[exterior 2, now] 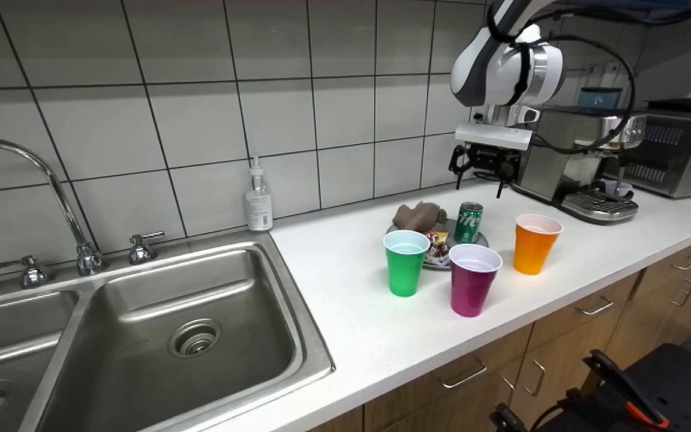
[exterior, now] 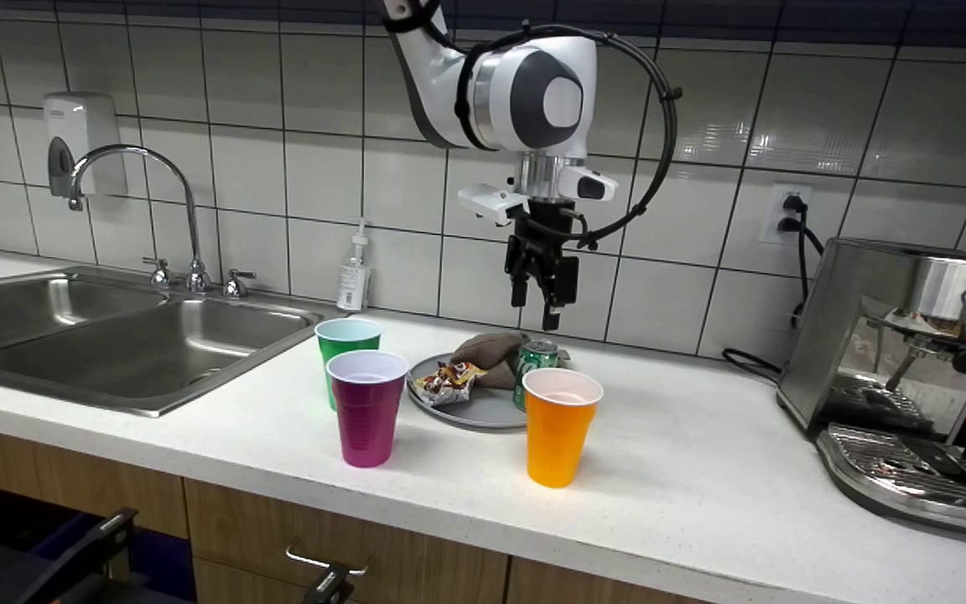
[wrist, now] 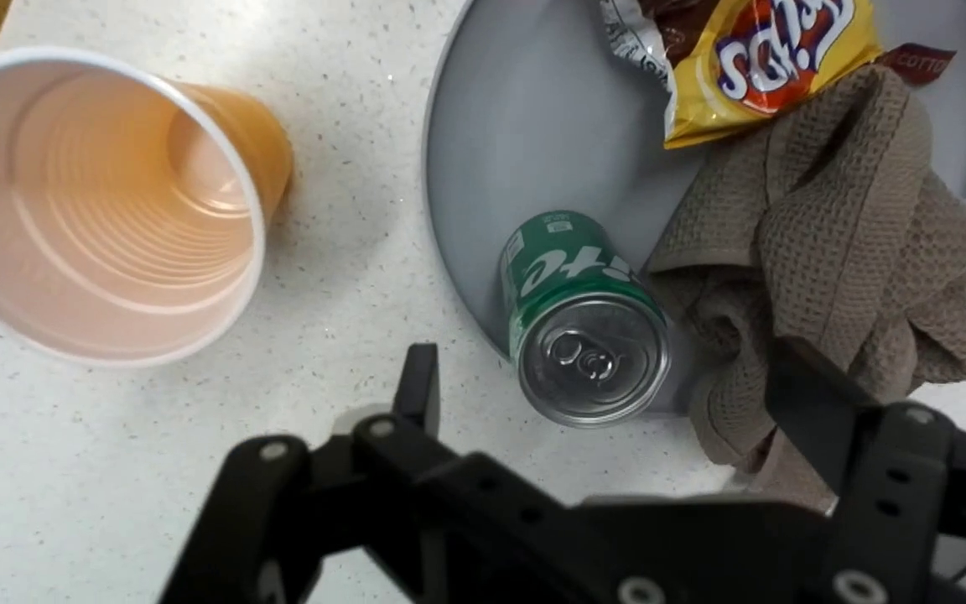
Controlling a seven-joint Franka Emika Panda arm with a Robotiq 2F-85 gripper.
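Note:
My gripper (exterior: 535, 306) hangs in the air with its fingers spread and nothing between them. Below it, a green soda can (wrist: 563, 260) stands upright on a grey plate (wrist: 516, 109); in the wrist view the can's lid shows between the fingertips, apart from them. A crumpled brown cloth (wrist: 843, 226) lies beside the can, partly over the plate's rim. A yellow snack wrapper (wrist: 768, 67) also rests on the plate. Close to the plate stands an orange cup (wrist: 114, 210), upright and open at the top. A purple cup (exterior: 368, 419) and a green cup (exterior 2: 405, 270) stand nearby.
A double steel sink (exterior 2: 171, 312) with a curved faucet (exterior: 189, 201) lies to one side of the cups. A soap pump bottle (exterior 2: 259, 204) stands by the tiled wall. An espresso machine (exterior: 911, 335) and a toaster oven (exterior 2: 681, 156) occupy the opposite side.

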